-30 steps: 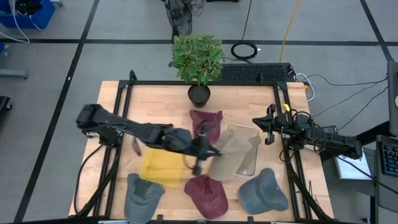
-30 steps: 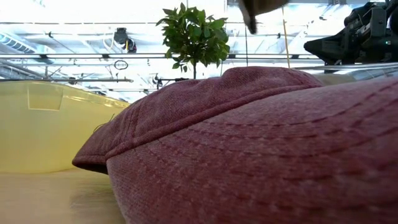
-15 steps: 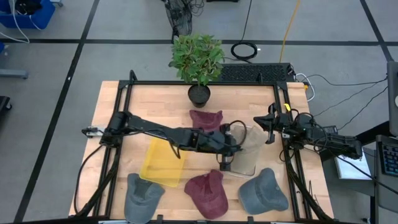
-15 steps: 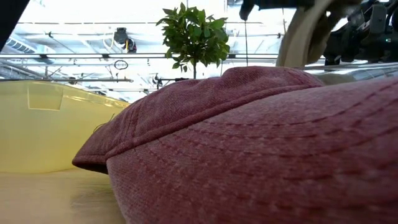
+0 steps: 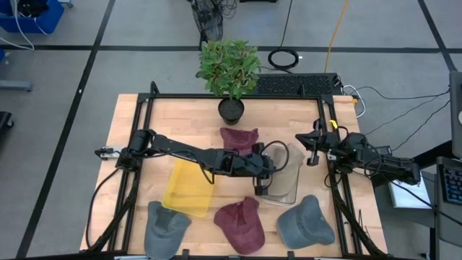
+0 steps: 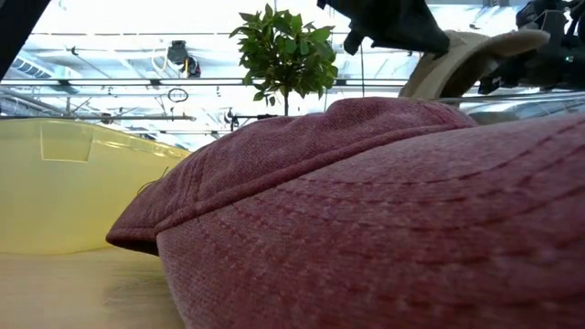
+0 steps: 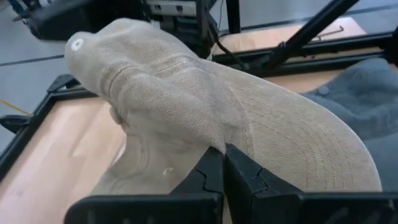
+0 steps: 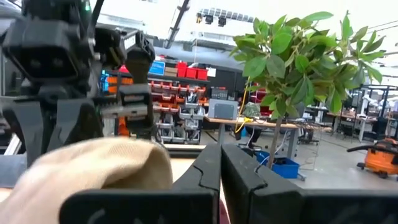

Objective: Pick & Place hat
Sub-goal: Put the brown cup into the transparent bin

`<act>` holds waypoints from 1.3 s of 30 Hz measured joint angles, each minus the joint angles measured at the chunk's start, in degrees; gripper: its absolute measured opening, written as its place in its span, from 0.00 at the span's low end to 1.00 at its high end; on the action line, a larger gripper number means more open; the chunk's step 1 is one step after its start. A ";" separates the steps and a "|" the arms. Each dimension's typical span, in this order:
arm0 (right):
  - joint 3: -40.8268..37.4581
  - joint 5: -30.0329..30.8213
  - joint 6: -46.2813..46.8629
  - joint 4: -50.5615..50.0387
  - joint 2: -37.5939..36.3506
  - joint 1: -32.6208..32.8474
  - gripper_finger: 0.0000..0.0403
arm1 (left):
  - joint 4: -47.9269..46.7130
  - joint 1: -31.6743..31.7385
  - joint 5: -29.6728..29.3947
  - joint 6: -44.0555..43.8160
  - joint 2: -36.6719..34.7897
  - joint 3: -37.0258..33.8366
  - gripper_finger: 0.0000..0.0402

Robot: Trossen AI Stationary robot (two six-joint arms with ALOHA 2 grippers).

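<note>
The left arm is reaching across the table toward three o'clock, its left gripper (image 7: 222, 163) pinching the beige hat (image 7: 205, 106) with fingers pressed tight on the fabric. The hat is hanging lifted over the clear bin (image 5: 287, 189), which is sitting just right of the table's middle. The right gripper (image 5: 310, 148) is waiting at the three o'clock edge of the table (image 5: 184, 119), fingers fully together and holding nothing. A maroon hat (image 5: 239, 139) is lying toward twelve o'clock below the potted plant (image 5: 229, 71); another maroon hat (image 5: 240, 224) is lying at six o'clock, with grey hats (image 5: 165, 228) either side and a yellow bin (image 5: 190, 188) at eight o'clock.
</note>
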 joint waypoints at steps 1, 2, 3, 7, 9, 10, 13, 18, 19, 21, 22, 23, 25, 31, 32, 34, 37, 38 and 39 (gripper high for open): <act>0.00 0.00 -0.04 0.30 0.00 0.00 0.00 | 0.04 0.00 0.13 -0.16 0.00 -0.35 0.01; 0.00 0.00 -0.06 0.54 0.00 0.00 0.00 | 0.06 0.00 0.31 -0.18 0.00 -0.72 0.01; 0.00 0.00 -0.11 0.82 0.00 0.00 0.00 | 0.05 0.00 0.35 -0.29 0.00 -1.12 0.01; 0.00 -0.02 -0.15 1.84 0.00 0.00 0.00 | 1.23 0.21 0.51 -0.98 0.00 -3.21 0.01; 0.00 -0.02 -0.15 2.23 0.00 0.00 0.00 | 2.03 0.49 0.56 -1.66 0.00 -4.26 0.01; 0.00 -0.02 -0.15 2.24 0.00 0.00 0.00 | 2.22 0.68 0.67 -1.87 0.00 -4.67 0.01; 0.00 -0.02 -0.15 2.23 0.00 0.00 0.00 | 3.03 1.15 2.34 -2.30 0.00 -5.60 0.01; 0.00 -0.04 -0.15 2.41 0.00 0.00 0.00 | 5.47 1.68 5.09 -2.73 0.00 -7.09 0.01; 0.00 -0.04 -0.15 2.41 0.00 0.00 0.00 | 5.47 1.76 5.14 -2.74 0.00 -7.39 0.01; 0.01 -0.04 -0.15 2.39 0.00 0.00 0.00 | 5.40 1.84 5.27 -2.70 0.00 -7.91 0.01; 0.00 -0.04 -0.15 2.39 0.00 0.00 0.00 | 5.36 1.88 5.32 -2.35 0.00 -8.04 0.02; 0.00 -0.04 -0.15 2.39 0.00 0.00 0.00 | 5.34 1.94 5.77 -1.96 0.00 -8.12 0.02; 0.00 -0.04 -0.15 2.38 0.00 0.00 0.00 | 5.42 1.96 6.86 -1.28 0.00 -8.14 0.03; 0.00 -0.07 0.02 1.61 0.00 0.00 0.00 | 8.56 1.51 11.24 1.06 0.00 -8.15 0.11; 0.00 -0.05 0.02 1.39 0.02 0.00 0.00 | 9.45 1.37 12.12 1.16 0.00 -8.14 0.14; 0.00 -0.07 0.02 1.09 0.02 0.00 0.00 | 11.10 1.19 13.38 1.73 0.00 -8.14 0.20; 0.00 -0.07 0.02 0.64 0.02 0.00 0.00 | 12.75 0.86 13.51 3.72 -0.01 -8.14 0.31; 0.00 -0.07 0.02 0.45 0.01 0.00 0.00 | 12.74 0.77 13.09 4.73 -0.30 -8.14 0.34; 0.00 -0.07 0.02 0.29 0.02 0.00 0.00 | 11.73 0.51 12.46 5.59 -1.07 -8.16 0.37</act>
